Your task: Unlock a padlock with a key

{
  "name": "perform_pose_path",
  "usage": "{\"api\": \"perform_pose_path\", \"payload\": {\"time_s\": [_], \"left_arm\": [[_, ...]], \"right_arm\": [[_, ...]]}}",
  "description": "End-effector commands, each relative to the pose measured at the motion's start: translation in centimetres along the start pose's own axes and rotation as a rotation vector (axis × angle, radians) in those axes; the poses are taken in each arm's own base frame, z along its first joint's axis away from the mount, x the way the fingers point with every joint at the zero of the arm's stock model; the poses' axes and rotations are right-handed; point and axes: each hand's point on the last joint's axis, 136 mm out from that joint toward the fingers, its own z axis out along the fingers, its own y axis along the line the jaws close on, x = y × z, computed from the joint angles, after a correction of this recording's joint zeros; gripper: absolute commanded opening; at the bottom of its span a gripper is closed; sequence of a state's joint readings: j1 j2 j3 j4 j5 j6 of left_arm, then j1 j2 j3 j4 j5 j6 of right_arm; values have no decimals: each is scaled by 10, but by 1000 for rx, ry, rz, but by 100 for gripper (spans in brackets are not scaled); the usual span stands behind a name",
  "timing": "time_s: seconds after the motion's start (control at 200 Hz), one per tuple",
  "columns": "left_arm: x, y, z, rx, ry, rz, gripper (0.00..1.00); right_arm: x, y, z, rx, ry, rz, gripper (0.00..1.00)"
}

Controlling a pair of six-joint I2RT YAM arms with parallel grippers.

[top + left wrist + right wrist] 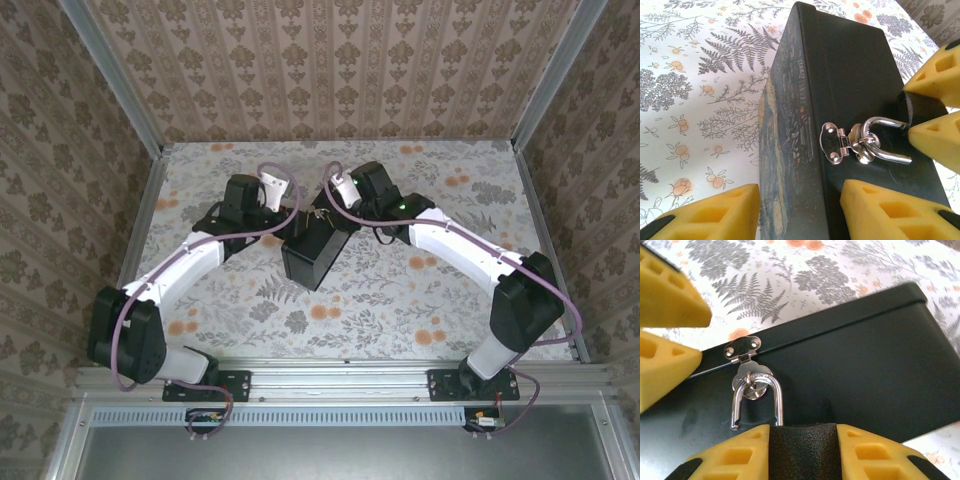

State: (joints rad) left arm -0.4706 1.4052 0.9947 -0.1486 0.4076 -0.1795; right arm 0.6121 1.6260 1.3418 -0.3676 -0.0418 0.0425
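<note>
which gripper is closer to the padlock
Right. The right gripper is clamped on the padlock; the left gripper sits open astride the black box edge beside the hasp, clear of the padlock.

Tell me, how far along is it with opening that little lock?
Done: the right gripper grips the padlock, whose shackle passes through the hasp on the box. In hand: the left gripper hovers open nearby. Left: nothing, the shackle is already open.
</note>
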Motion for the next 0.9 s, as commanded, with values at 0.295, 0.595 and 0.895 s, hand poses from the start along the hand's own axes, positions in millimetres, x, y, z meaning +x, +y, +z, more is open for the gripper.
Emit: {"api": "perform_pose_path", "payload": {"time_s": [0.295,0.595,0.895], "left_arm": [[43,-31,16,142,159,-139,50],[47,-36,16,176,170,-142,49],[55,-35,18,185,186,-151,48]], "right_arm": [[-32,-25,16,223,-170,394,0],[-51,-24,31,256,-292,582,0],[-59,-37,53,339,-343,690,0]]}}
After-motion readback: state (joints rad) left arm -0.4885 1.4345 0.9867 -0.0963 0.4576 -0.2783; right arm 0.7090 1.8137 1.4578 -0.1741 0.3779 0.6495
